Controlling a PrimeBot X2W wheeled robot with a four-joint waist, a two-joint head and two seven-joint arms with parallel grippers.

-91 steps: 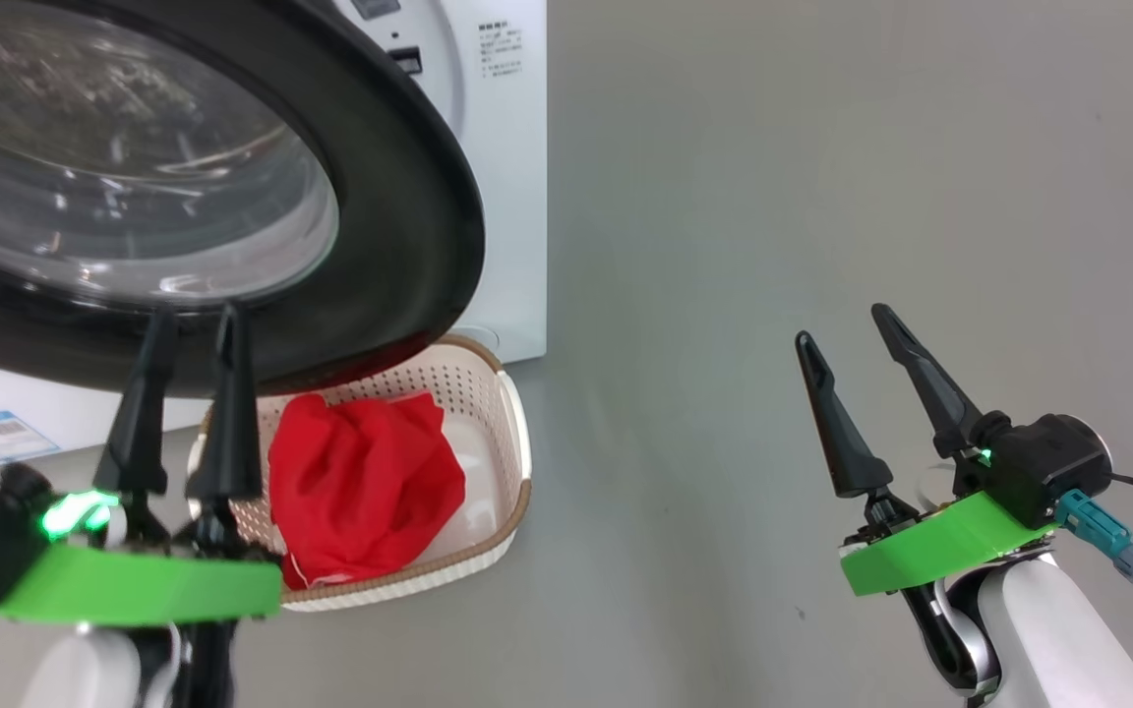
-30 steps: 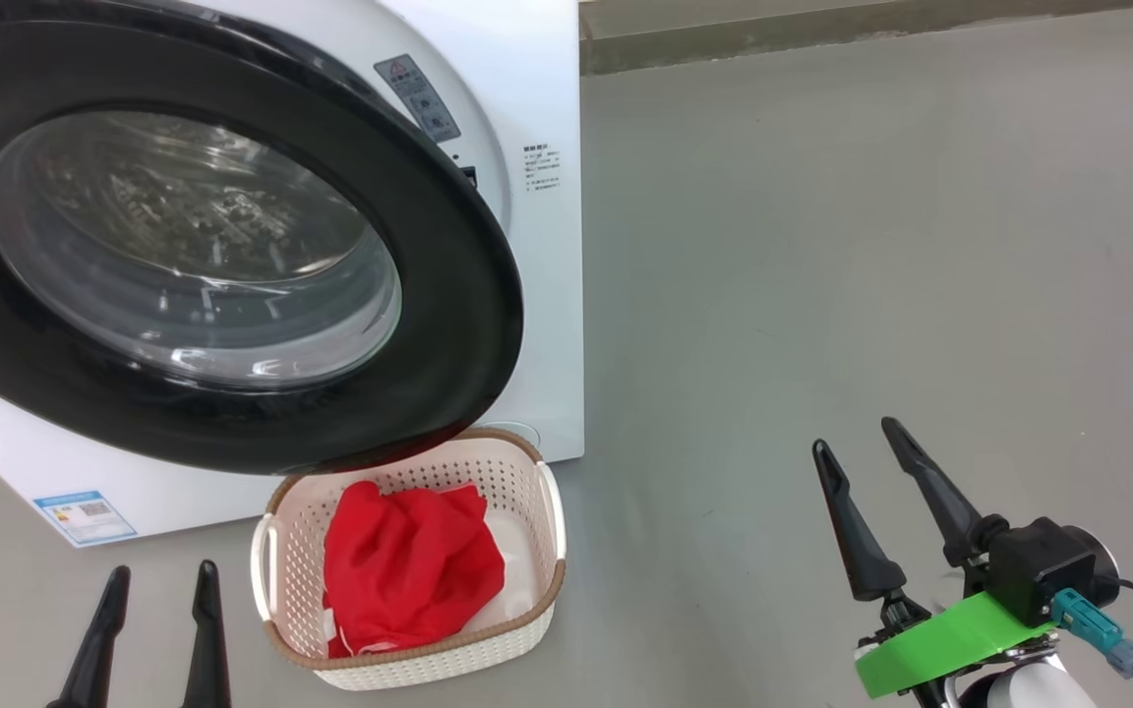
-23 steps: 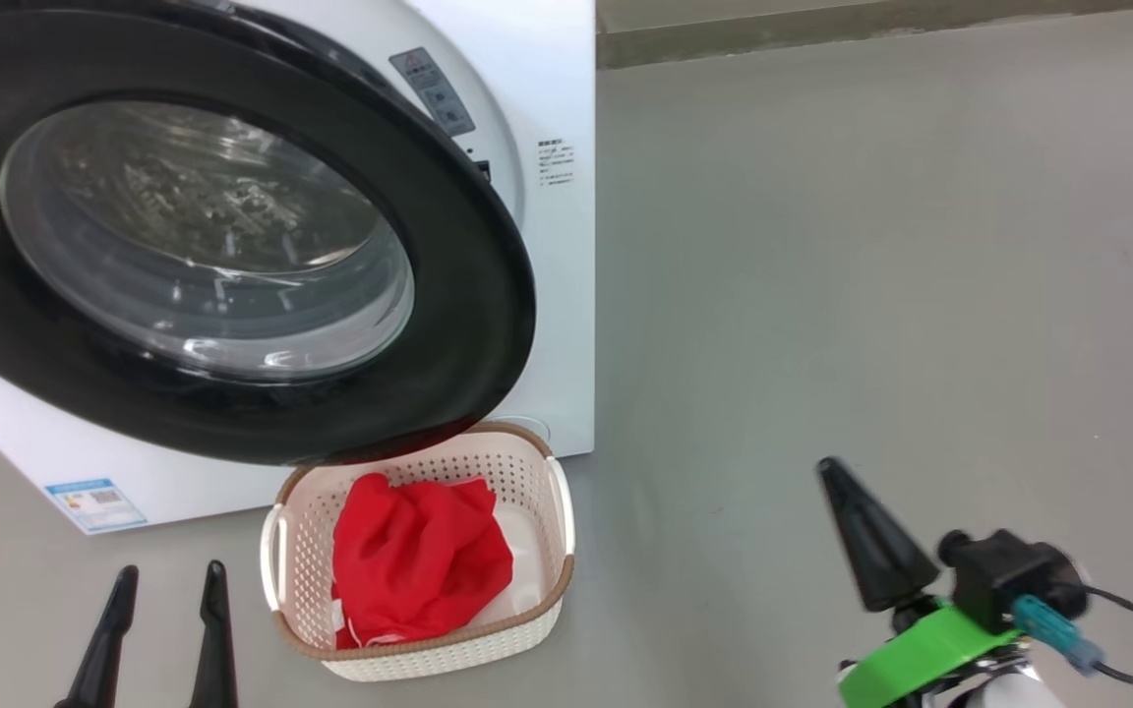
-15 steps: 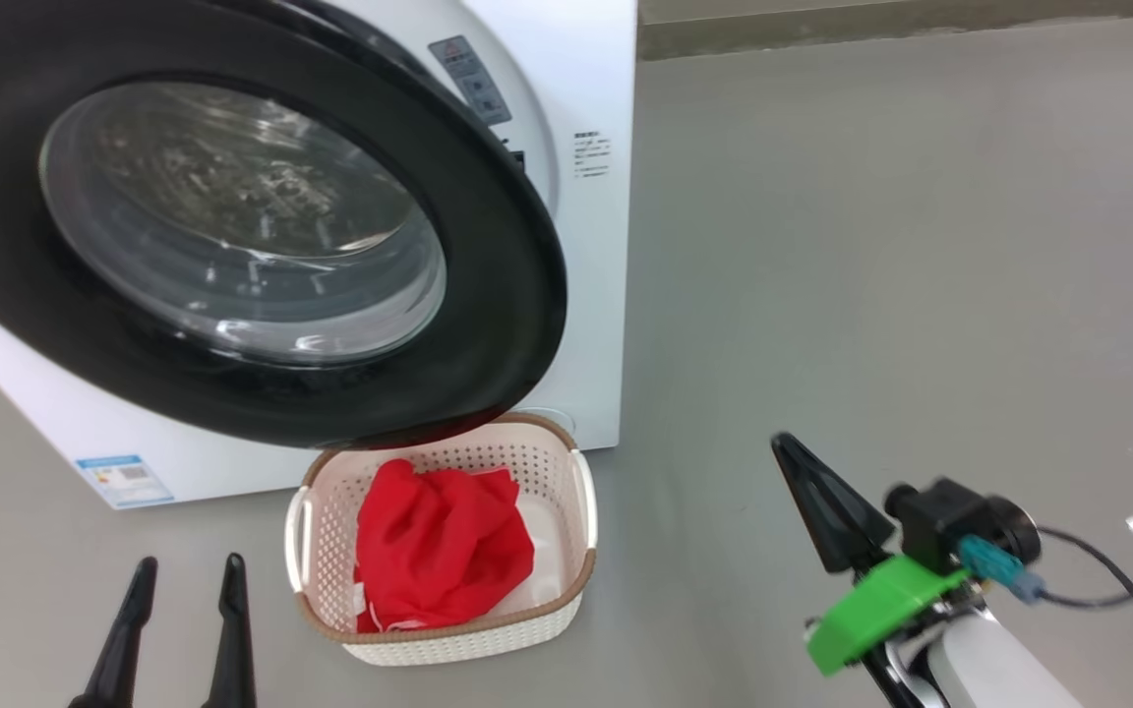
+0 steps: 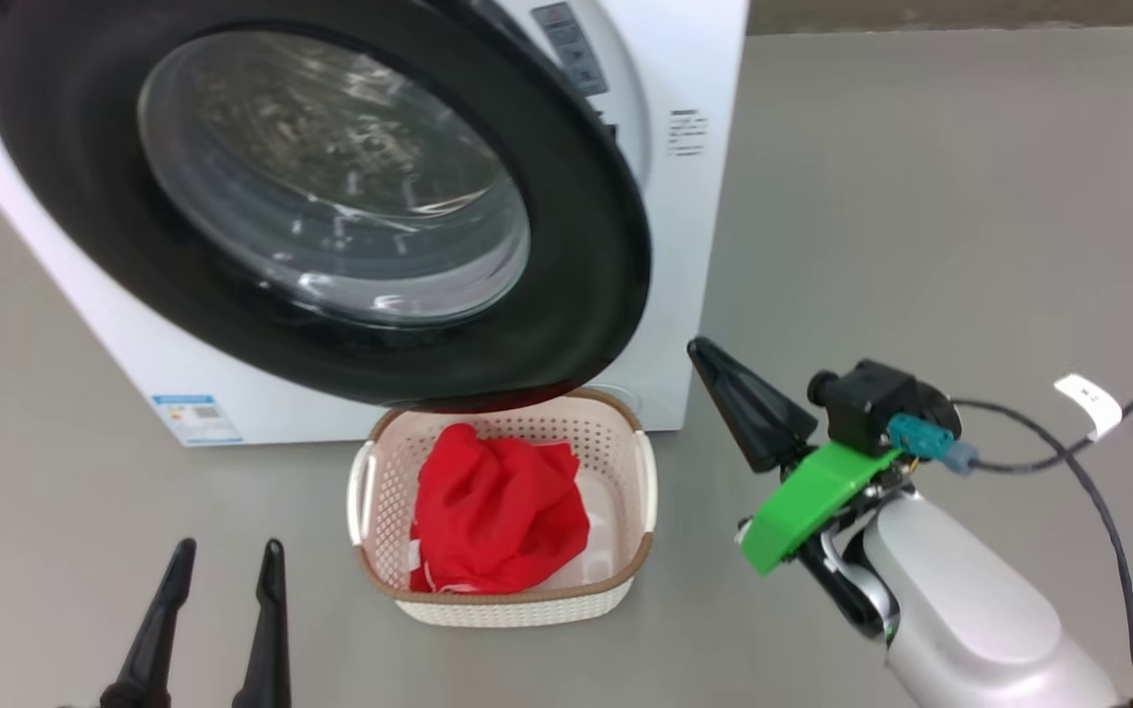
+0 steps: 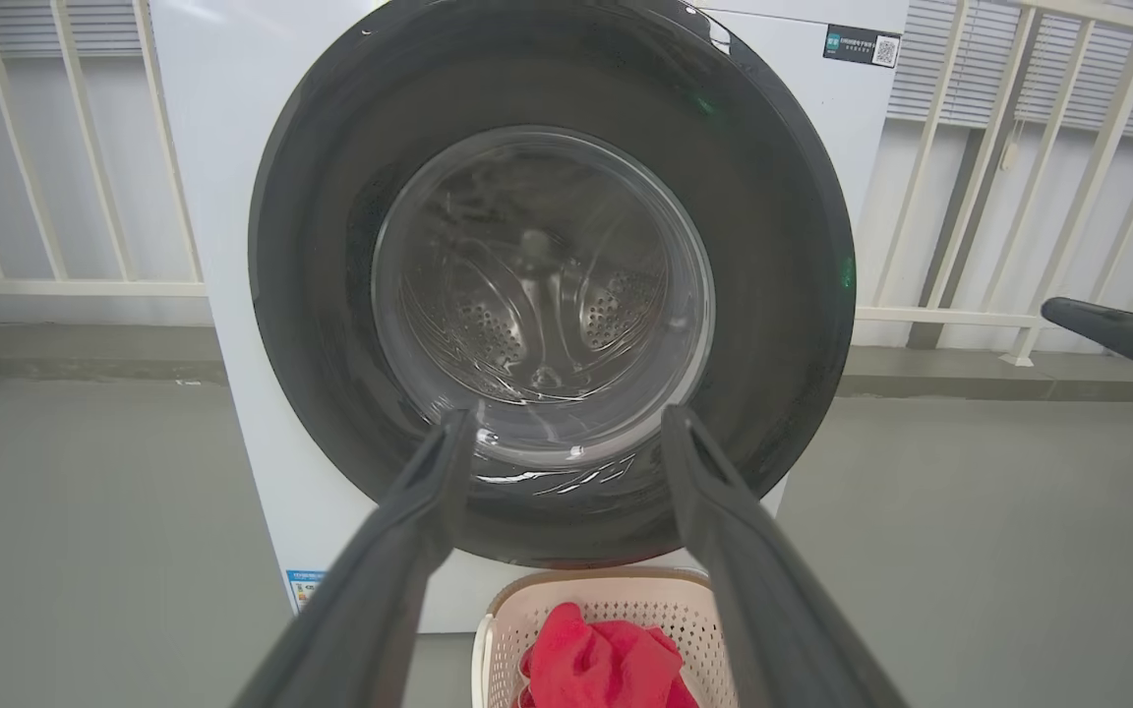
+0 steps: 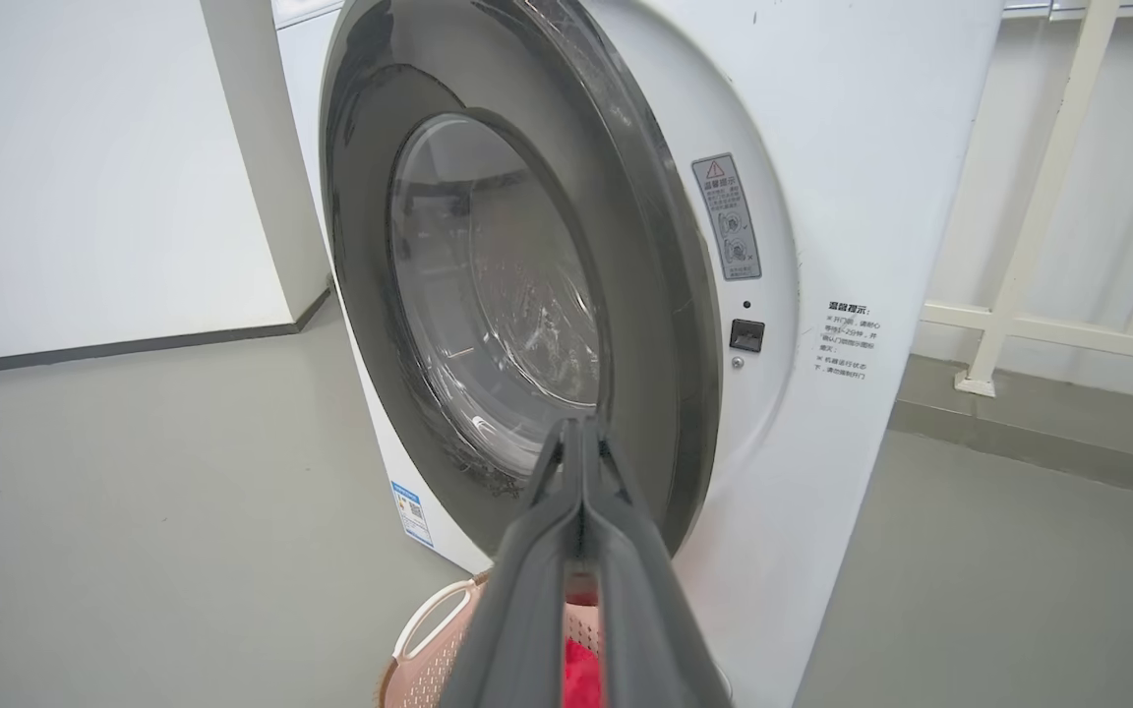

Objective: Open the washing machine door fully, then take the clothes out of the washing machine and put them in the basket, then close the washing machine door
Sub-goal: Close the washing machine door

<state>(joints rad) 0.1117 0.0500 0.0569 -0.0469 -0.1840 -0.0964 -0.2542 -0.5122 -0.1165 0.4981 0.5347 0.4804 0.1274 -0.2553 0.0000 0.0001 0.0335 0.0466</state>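
Head view has the door (image 5: 586, 295) hanging a little off the front of the washer (image 5: 699, 256). It is hinged on the left side of that view, and its free edge on the right stands clear. In the right wrist view the latch socket (image 7: 746, 334) on the white front is uncovered, so I judge the door ajar, not latched. Being round, it has no long axis. Its hinge line is upright and its glass face looks out at the robot, turned slightly toward the robot's left as far as I can tell. Through the glass, the left wrist view shows the steel drum (image 6: 537, 295) with no red in it.

Just below the door's bottom rim the basket (image 5: 507, 612) sits on the floor (image 5: 921, 197) at the washer's foot, with the clothes (image 5: 498, 511) heaped red inside it. Emptying looks done, and closing is the step in hand.

The right gripper (image 5: 709, 356) has its jaws pressed together on nothing. It points up and left at the door's lower right rim, near it but apart. The left gripper (image 5: 230, 546) rests low, left of the basket, jaws parted and empty.

If the push lands off square, the pinched tip could skid off the glossy curved rim and slip into the gap beside the free edge. A soft push may leave the latch unengaged. The right forearm (image 5: 960, 610) lies close to the basket's right side, so a low sweep could knock it.
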